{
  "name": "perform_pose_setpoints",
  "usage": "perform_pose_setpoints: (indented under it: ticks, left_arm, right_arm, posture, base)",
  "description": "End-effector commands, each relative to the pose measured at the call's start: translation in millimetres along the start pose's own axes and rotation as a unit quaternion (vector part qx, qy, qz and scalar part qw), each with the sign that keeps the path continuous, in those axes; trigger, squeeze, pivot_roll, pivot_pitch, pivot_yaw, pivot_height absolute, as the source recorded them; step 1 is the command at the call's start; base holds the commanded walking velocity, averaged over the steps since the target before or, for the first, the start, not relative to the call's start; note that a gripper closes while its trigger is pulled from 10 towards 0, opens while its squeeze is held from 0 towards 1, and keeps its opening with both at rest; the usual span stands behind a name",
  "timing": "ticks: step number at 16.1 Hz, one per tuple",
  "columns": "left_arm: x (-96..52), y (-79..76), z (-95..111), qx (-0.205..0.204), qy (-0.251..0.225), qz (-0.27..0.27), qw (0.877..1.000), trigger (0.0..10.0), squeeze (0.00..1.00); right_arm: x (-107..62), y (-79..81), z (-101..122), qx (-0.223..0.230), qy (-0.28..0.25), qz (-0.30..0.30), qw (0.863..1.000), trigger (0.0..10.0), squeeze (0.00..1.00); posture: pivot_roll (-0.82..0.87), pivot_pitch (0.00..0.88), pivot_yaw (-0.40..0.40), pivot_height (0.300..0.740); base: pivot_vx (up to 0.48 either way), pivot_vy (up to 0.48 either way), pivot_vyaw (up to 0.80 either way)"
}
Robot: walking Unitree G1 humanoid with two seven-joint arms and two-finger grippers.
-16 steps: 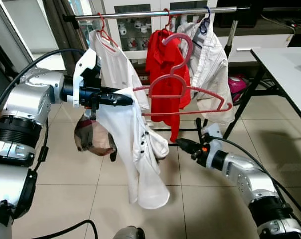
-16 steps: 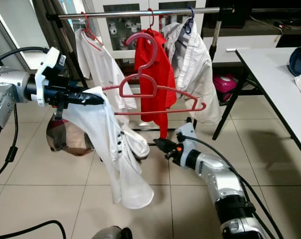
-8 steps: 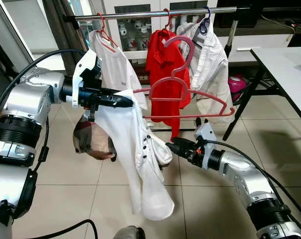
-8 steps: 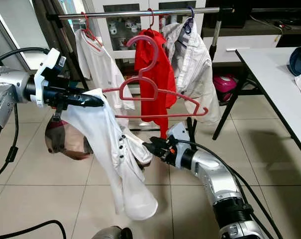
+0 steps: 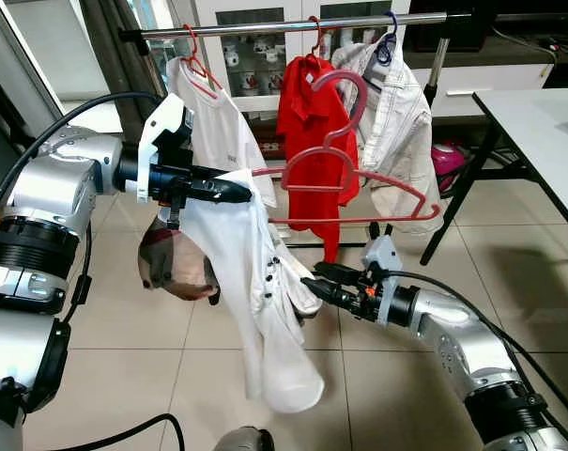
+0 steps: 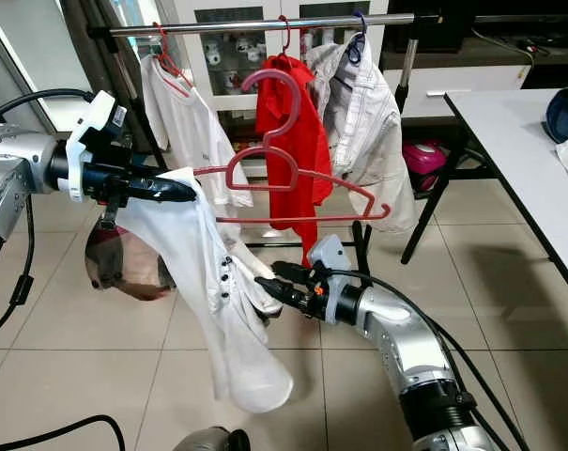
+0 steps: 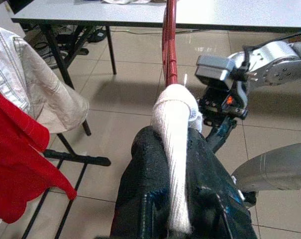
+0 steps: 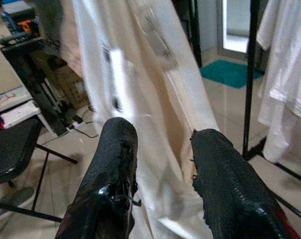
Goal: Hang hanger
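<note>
Hanger (image 5: 345,164) level, hook up | L gripper (image 5: 235,191) clamps end+shirt (image 5: 265,301) | R gripper (image 5: 312,282) agape

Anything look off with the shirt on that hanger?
Yes: the white shirt hangs bunched from one end of the pink hanger, pinched there by the left gripper, not spread across it. The right gripper reaches toward the cloth, open.

Right claw (image 8: 160,149) gapes before the hanging white shirt (image 8: 140,79).

Red shirt (image 5: 307,141) between 2 white garments on rail (image 5: 265,28); grey table (image 5: 537,122) right; tiled floor (image 5: 152,376).
</note>
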State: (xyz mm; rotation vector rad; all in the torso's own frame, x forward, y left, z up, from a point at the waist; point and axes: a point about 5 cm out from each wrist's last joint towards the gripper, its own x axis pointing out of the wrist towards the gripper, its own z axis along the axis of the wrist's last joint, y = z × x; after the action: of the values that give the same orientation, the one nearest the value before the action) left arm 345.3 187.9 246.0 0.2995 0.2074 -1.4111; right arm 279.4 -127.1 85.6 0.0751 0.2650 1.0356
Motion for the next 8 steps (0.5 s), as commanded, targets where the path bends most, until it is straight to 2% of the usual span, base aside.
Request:
perform_pose_setpoints:
  ticks: [1, 5, 8]
  left_arm:
    - [-4.0, 0.6, 10, 0.025, -0.005, 0.007, 1.000, 0.0, 0.00]
    - [-0.2, 0.5, 14, 0.028, -0.009, 0.004, 1.000, 0.0, 0.00]
    - [0.4, -0.4, 15, 0.029, -0.011, 0.003, 1.000, 0.0, 0.00]
  right_arm:
    - [-0.1, 4.2, 3, -0.003, -0.008, 0.012, 1.000, 10.0, 0.00]
    - [9.5, 8.0, 2, -0.005, -0.002, 0.002, 1.000, 10.0, 0.00]
    - [15.9, -4.5, -2, -0.027, 0.023, -0.082, 0.996, 10.0, 0.00]
  posture:
    - [0.03, 0.000, 0.149, 0.740]
    - [0.03, 0.000, 0.150, 0.740]
    - [0.03, 0.000, 0.150, 0.740]
  base:
    - [0.000, 0.000, 0.00]
    - [0.000, 0.000, 0.00]
    - [0.000, 0.000, 0.00]
